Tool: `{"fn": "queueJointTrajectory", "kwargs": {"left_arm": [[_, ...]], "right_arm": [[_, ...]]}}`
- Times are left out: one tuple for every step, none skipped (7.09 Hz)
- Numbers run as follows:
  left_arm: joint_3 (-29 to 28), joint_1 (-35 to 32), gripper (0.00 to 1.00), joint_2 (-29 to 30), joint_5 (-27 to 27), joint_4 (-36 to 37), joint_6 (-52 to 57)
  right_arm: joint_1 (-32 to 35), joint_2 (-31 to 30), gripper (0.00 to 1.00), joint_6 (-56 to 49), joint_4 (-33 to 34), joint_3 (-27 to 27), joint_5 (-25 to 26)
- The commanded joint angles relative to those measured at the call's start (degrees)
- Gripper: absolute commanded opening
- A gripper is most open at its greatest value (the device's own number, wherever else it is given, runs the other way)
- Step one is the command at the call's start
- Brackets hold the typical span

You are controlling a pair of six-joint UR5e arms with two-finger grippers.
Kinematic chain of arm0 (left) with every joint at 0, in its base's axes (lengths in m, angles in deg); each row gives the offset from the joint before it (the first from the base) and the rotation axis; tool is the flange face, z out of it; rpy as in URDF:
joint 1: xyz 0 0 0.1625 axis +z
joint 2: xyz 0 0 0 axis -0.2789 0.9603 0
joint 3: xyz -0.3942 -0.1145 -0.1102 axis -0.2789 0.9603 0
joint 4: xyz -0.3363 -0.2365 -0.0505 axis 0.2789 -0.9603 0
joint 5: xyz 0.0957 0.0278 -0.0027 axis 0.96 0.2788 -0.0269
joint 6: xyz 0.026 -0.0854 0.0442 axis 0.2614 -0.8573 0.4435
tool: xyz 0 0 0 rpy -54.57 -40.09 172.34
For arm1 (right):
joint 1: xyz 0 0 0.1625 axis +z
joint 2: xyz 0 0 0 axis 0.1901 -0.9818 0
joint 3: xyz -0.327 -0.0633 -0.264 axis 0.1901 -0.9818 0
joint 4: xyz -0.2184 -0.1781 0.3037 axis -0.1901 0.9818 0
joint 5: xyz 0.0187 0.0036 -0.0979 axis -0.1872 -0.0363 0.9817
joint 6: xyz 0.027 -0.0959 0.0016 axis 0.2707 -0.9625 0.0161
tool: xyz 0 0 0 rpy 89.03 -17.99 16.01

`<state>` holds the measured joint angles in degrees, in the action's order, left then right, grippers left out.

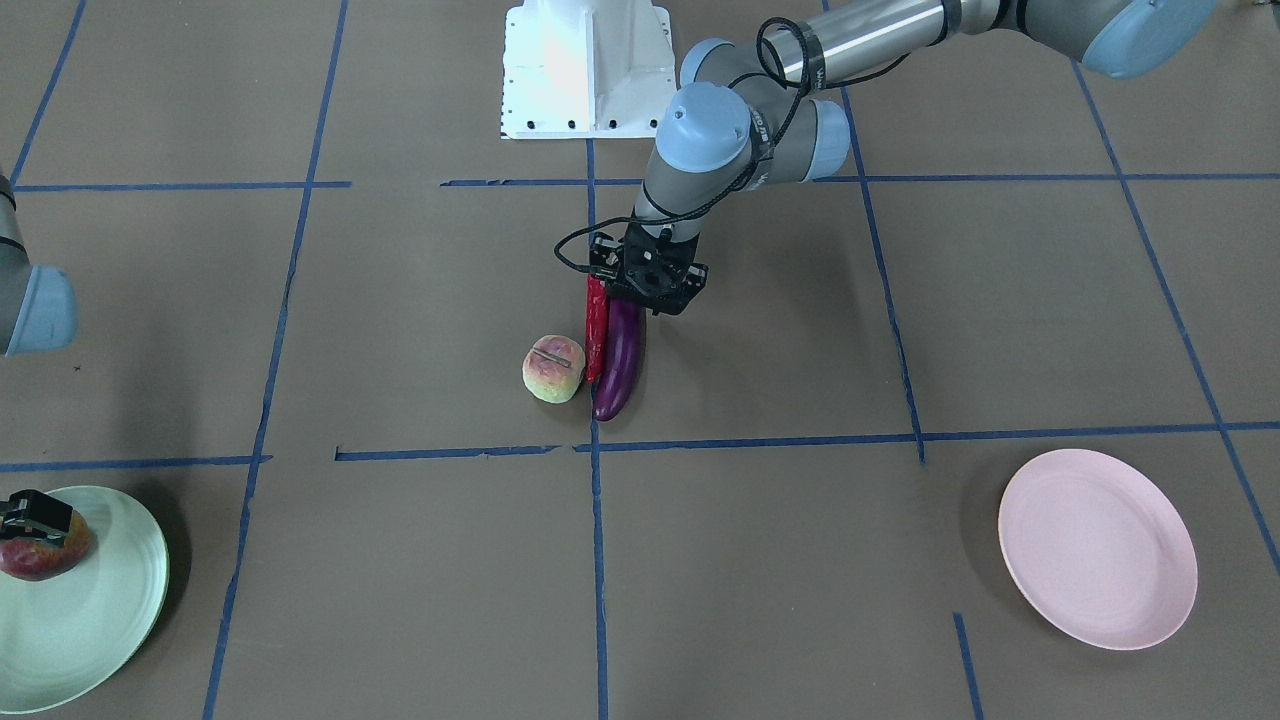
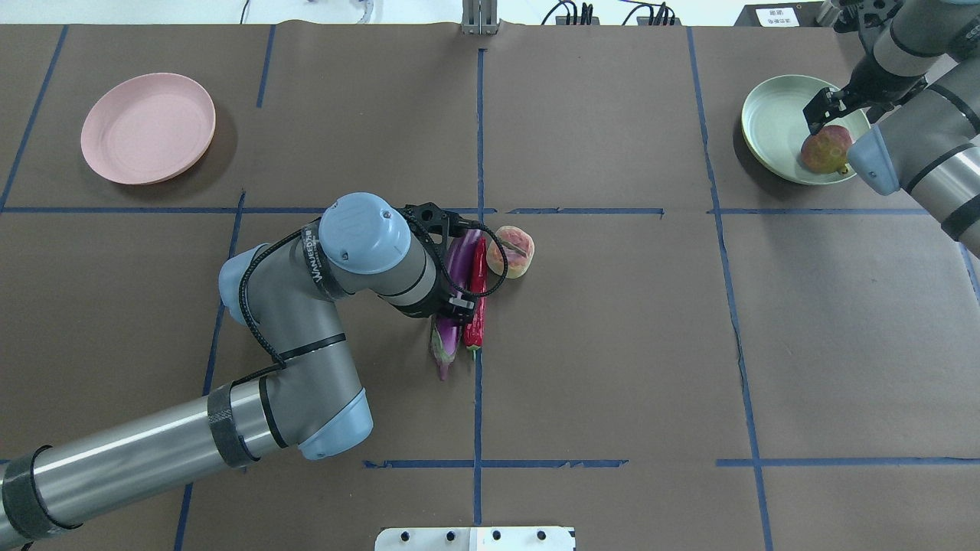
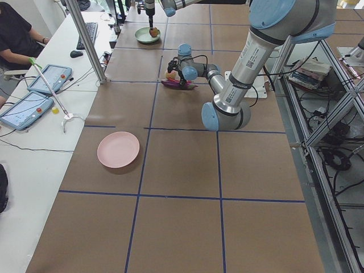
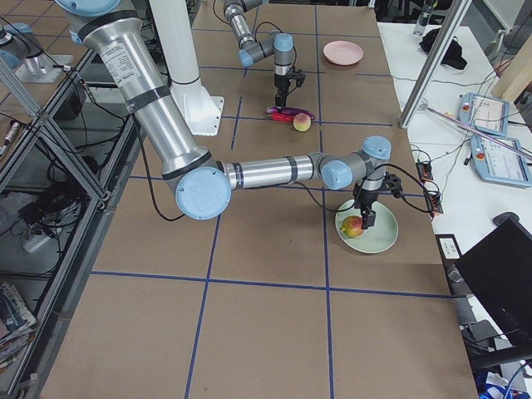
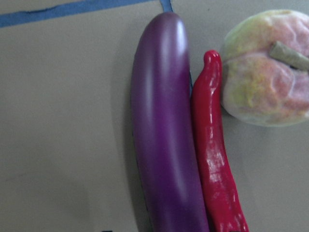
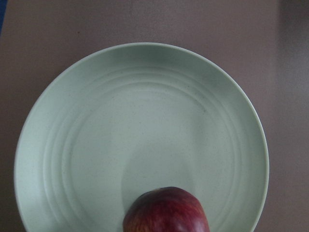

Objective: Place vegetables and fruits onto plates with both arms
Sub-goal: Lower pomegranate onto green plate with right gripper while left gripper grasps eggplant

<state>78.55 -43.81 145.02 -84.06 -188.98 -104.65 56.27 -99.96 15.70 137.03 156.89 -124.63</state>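
Hovering over the eggplant (image 1: 620,360) and chili pepper (image 1: 596,335), the left claw (image 1: 650,290) is mostly open and closing. The chili pepper lies against the peach (image 1: 553,369) on the surface (image 1: 400,600), with the eggplant touching its other side. Well apart from the peach, the pomegranate (image 1: 45,555) is on the green plate (image 1: 90,610) directly beneath the right claw (image 1: 35,512). Whether that claw is spread or pinching cannot be told. The pink plate (image 1: 1097,548) lies well apart on the peach's opposite side.
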Motion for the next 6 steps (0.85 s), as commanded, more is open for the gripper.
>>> {"fn": "queueJointTrajectory", "kwargs": {"left_arm": [[-0.1, 0.2, 0.45, -0.1, 0.0, 0.0, -0.1], [-0.1, 0.2, 0.41, -0.2, 0.1, 0.1, -0.1], [-0.1, 0.1, 0.36, -0.3, 0.1, 0.2, -0.1], [0.9, -1.9, 0.13, -0.4, 0.0, 0.2, -0.2], [5.8, -6.8, 0.06, -1.6, -0.2, 0.8, -1.5], [12.6, -9.9, 0.06, -10.1, -0.2, 0.8, -2.2]], "right_arm": [[0.1, 0.0, 1.0, 0.0, 0.0, 0.2, -0.1], [0.1, 0.0, 1.0, 0.0, 0.0, 0.5, 0.0], [0.2, 0.0, 1.0, 0.0, 0.0, 0.6, 0.0], [0.2, 0.0, 1.0, 1.0, 0.0, 2.4, -0.1], [0.1, 0.0, 1.0, 5.7, 0.1, 6.1, -0.7], [-0.7, -0.4, 1.0, 14.1, 0.1, 10.7, -3.8]]}}
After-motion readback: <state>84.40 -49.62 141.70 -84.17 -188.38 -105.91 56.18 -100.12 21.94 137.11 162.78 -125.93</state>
